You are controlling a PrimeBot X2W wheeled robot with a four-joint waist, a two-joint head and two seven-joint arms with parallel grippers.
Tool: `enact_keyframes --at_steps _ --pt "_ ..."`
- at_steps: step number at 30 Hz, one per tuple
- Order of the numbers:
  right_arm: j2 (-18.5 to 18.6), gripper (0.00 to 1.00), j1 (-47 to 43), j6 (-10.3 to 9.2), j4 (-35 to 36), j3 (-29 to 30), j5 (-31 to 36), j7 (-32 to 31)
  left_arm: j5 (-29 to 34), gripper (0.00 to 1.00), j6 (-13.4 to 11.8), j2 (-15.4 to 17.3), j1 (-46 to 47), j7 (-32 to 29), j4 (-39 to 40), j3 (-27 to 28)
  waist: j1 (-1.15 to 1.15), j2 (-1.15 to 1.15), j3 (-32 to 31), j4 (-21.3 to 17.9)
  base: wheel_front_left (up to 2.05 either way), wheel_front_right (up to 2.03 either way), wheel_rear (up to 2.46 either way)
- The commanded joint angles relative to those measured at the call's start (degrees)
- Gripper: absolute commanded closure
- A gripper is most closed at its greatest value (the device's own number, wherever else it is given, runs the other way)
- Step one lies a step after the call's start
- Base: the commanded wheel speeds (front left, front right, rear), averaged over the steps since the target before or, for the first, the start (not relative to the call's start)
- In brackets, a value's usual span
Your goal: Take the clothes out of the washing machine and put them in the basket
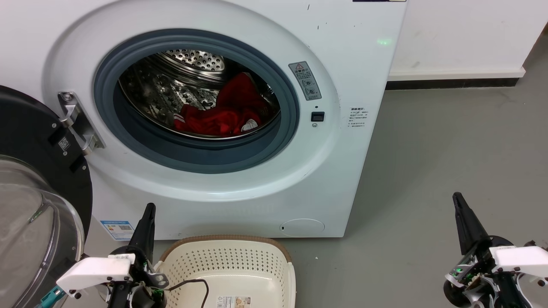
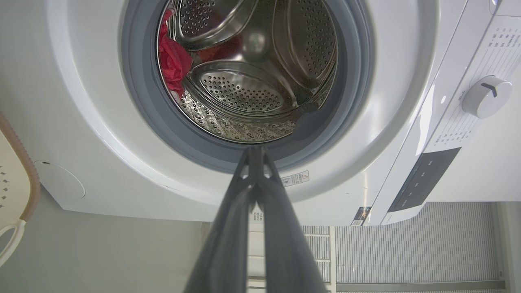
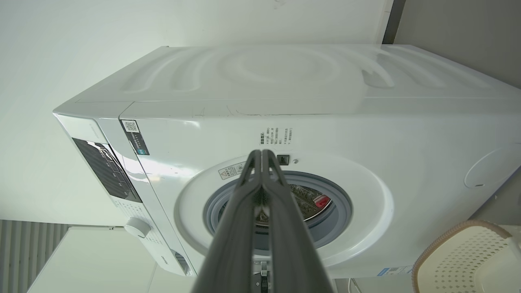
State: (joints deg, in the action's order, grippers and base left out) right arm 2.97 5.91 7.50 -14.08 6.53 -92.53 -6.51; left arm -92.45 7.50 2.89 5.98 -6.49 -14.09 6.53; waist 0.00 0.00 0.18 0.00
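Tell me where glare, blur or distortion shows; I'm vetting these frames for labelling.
Head view: sharp, glints on the perforated steel drum, green flare spot on the white front-loading washing machine. Left wrist view: left gripper's long dark fingers blurred. Right wrist view: right gripper's fingers blurred too.

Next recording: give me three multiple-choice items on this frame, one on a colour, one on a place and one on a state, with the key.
1. What colour is the rim of the basket?
A. brown
B. blue
C. black

2. Where do the red clothes lie?
A. in the basket
B. in the drum of the washing machine
C. on a chair

3. How does the machine's door stand?
A. shut
B. taken off
C. swung open

Key:
1 A, a brown band edges the cream basket.
2 B, red fabric shows inside the steel drum.
3 C, the door hangs aside on its hinge, leaving the opening uncovered.
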Motion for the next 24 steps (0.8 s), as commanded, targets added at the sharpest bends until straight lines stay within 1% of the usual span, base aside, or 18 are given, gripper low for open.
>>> enact_keyframes --at_steps 1,24 --pt "-0.1 1.00 0.7 -0.02 -0.1 0.0 0.3 0.0 0.1 1.00 0.2 -0.1 0.5 -0.1 0.0 0.1 0.00 0.00 0.0 0.0 0.00 0.00 0.00" --pt "-0.1 1.00 0.7 -0.02 -0.1 0.0 0.3 0.0 0.1 1.00 0.2 -0.1 0.5 -0.1 0.0 0.1 0.00 0.00 0.0 0.0 0.00 0.00 0.00"
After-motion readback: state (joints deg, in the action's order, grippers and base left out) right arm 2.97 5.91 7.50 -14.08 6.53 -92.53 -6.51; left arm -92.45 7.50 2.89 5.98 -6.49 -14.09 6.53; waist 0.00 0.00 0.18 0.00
